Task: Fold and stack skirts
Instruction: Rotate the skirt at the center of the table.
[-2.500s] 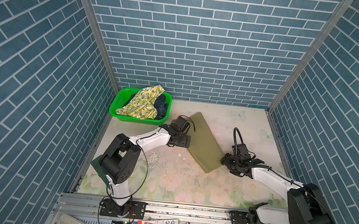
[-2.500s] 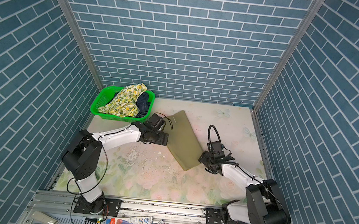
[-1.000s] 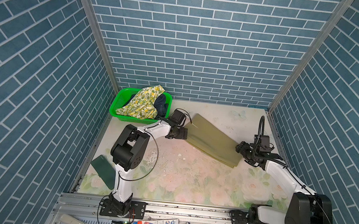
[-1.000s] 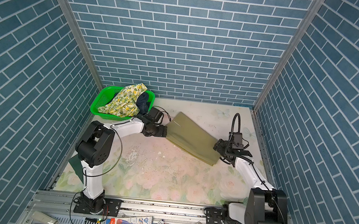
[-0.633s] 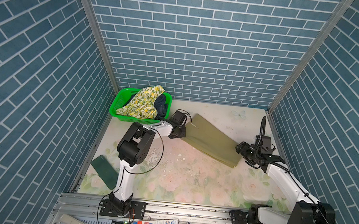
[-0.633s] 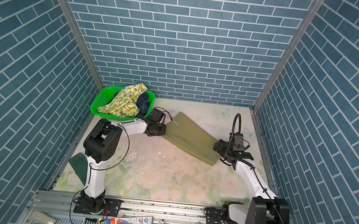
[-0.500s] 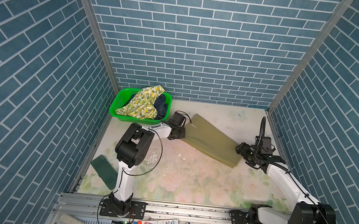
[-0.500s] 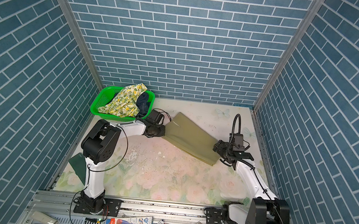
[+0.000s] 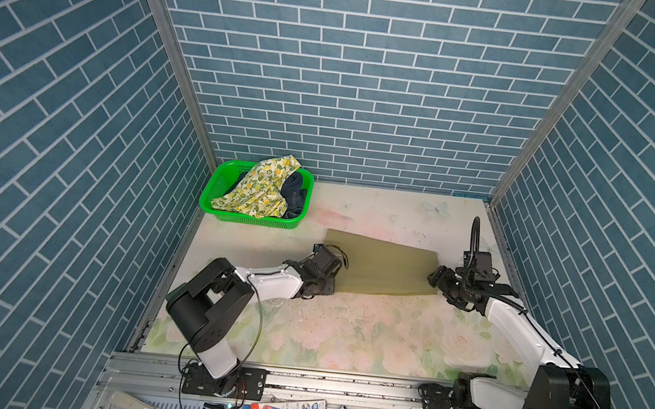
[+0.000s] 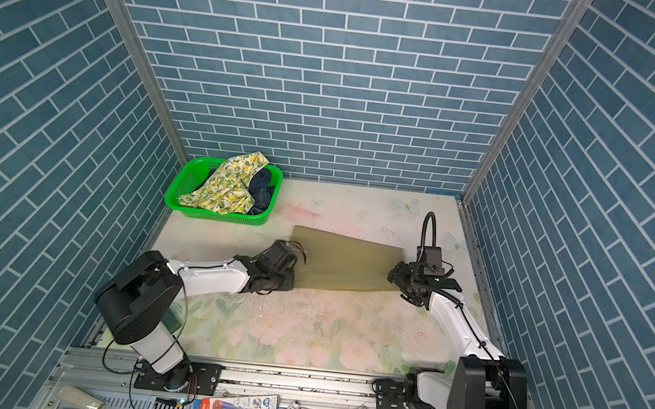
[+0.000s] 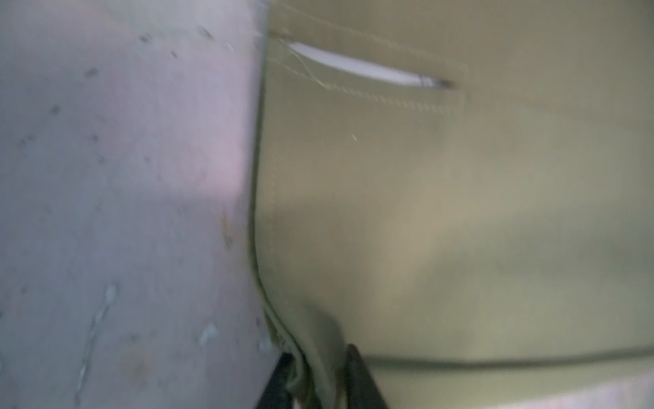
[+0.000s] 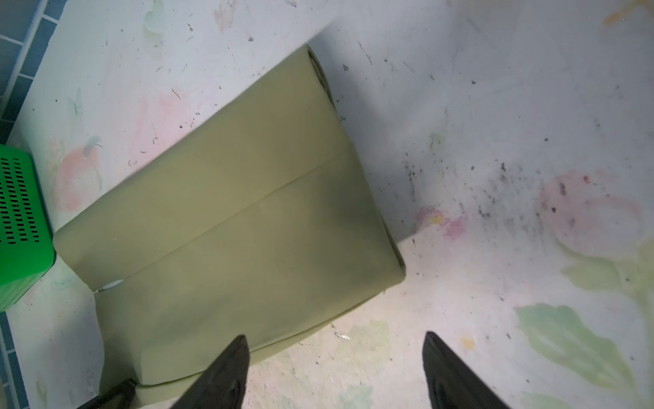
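The olive skirt [image 9: 383,269] lies flat on the counter [image 9: 345,332], around the middle, in front and to the right of the basket [image 9: 249,220], apart from it. The right wrist view shows a straight cloth edge running across its middle, one layer over another, so at least one fold looks made. Whether it needs another to reach stacking size I cannot tell.

The left hand [image 11: 318,368] is at the skirt's edge on the basket's side. In the blurred left wrist view a bunched bit of that edge fills the narrow gap between its fingers, so it appears to pinch the cloth. The right hand [image 12: 335,336] is at the opposite end, jaws spread wide and holding nothing, with one finger over the skirt's corner.

The lemon skirt [image 9: 261,190] and the navy skirt [image 9: 295,196] lie crumpled together in the basket, neither one folded. No stack exists yet. By my reading, roughly a third of the work is under way and most is left.
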Action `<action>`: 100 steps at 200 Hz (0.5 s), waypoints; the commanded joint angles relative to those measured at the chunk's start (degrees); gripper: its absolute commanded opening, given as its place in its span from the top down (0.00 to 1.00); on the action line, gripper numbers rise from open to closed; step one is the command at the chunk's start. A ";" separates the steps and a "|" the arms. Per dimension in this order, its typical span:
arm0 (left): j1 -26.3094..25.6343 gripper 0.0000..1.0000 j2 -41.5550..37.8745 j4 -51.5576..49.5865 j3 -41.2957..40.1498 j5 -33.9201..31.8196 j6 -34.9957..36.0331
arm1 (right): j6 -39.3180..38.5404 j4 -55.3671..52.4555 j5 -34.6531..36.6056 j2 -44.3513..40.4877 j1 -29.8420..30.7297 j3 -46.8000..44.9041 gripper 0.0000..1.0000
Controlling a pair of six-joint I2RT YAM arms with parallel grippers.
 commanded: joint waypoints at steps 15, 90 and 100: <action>-0.09 0.27 -9.56 -8.13 -2.29 -4.65 0.28 | -2.40 0.15 -2.89 3.03 -1.86 -0.16 0.23; 4.80 0.27 -9.97 -7.83 2.63 3.96 -0.10 | -3.20 3.17 -4.26 8.75 -5.10 2.06 0.28; 4.79 0.29 -9.12 -5.99 2.84 6.10 -1.64 | -3.01 3.72 -4.22 8.59 -5.18 1.72 0.30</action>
